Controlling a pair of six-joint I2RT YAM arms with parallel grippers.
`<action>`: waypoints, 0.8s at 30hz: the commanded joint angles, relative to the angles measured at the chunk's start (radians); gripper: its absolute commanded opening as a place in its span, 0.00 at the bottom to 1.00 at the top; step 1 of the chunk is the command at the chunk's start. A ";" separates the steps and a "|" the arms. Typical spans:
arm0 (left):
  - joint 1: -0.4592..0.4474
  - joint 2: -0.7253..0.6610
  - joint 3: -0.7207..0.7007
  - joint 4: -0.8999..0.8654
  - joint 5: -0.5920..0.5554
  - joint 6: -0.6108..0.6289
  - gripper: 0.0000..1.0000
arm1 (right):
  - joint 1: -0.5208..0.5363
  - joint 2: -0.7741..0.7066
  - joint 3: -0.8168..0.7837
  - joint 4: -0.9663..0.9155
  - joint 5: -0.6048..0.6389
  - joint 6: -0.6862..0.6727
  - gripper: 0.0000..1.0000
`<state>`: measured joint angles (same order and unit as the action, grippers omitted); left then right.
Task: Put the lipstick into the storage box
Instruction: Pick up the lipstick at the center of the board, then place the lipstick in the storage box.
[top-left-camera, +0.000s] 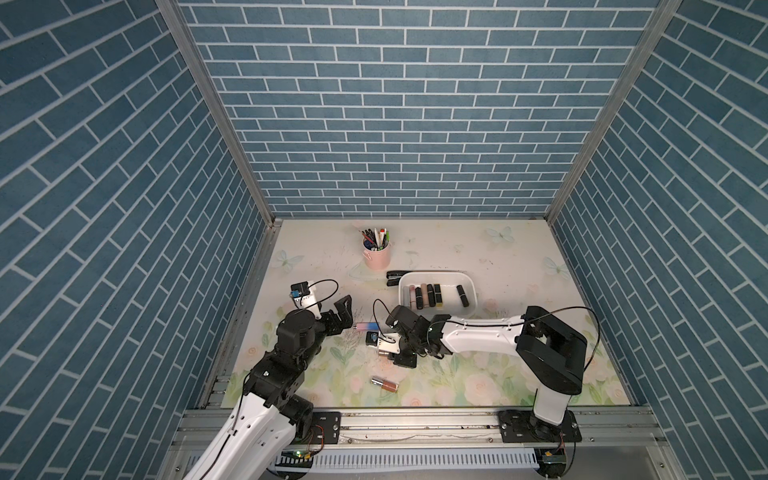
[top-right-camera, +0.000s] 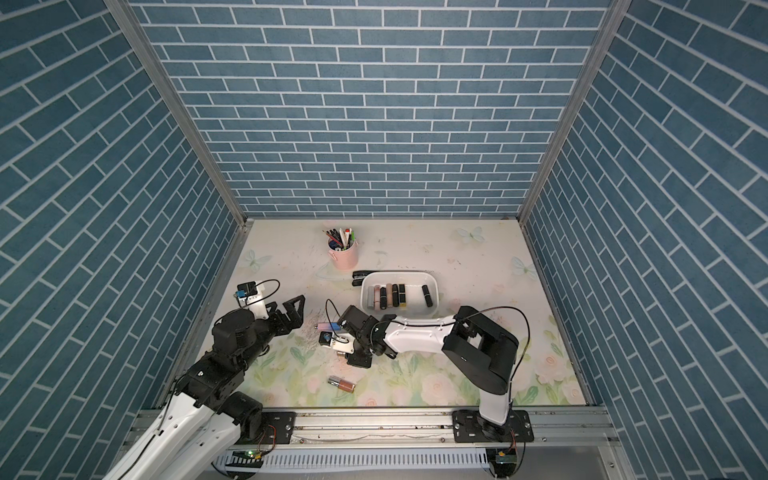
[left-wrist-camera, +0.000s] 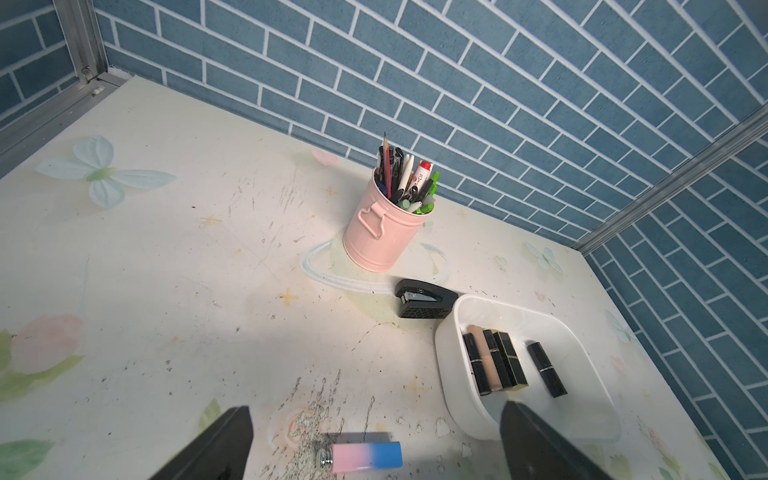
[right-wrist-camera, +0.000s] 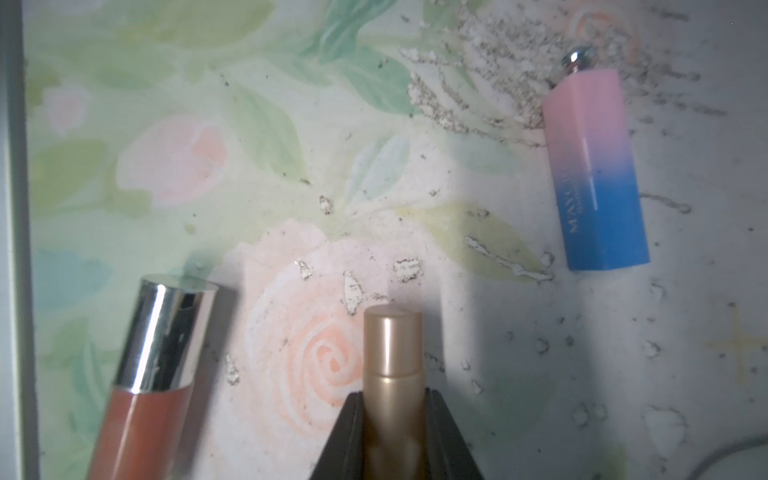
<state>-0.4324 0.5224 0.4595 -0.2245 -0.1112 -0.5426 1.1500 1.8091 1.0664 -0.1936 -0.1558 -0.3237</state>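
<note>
Your right gripper (right-wrist-camera: 395, 401): fingers pressed against both sides of the gold lipstick (right-wrist-camera: 392, 345), cap end sticking out past the tips. The tube is low over the floral mat (top-left-camera: 519, 257). You cannot tell from the wrist view whether it rests on the mat or is just clear of it. It is outside the box (top-left-camera: 436, 273), on the near side of it, between two loose tubes.

Loose tube 1: pink-blue lipstick (right-wrist-camera: 594, 166), lying flat, silver knob at the pink end. Print along its side starts "MAYC"; the rest is too blurred to read.

Loose tube 2: gloss tube (right-wrist-camera: 153, 374), brown body, silver cap, lying flat, well apart from the box.

Your left gripper (left-wrist-camera: 374, 409): released, jaws spread wide, with the pink-blue lipstick on the mat just ahead of them.

Box contents: a row of lipsticks side by side at one end and one black lipstick apart toward the other end.

A black stapler (top-left-camera: 395, 277) lies just beside a far corner of the box. The pink cup (top-left-camera: 377, 257) of pens stands behind the stapler. One red-and-white pen carries print, unreadable.
</note>
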 joint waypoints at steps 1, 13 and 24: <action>-0.002 0.001 0.016 -0.005 0.005 0.007 0.99 | -0.020 -0.100 -0.011 0.072 -0.028 0.070 0.13; -0.002 0.066 0.024 0.148 0.293 0.088 0.99 | -0.294 -0.419 -0.097 0.249 -0.027 0.460 0.14; -0.021 0.291 0.042 0.337 0.431 0.075 1.00 | -0.550 -0.400 -0.064 0.065 0.043 0.701 0.14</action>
<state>-0.4408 0.7933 0.4694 0.0353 0.2794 -0.4744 0.6491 1.3724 0.9844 -0.0326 -0.1177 0.2630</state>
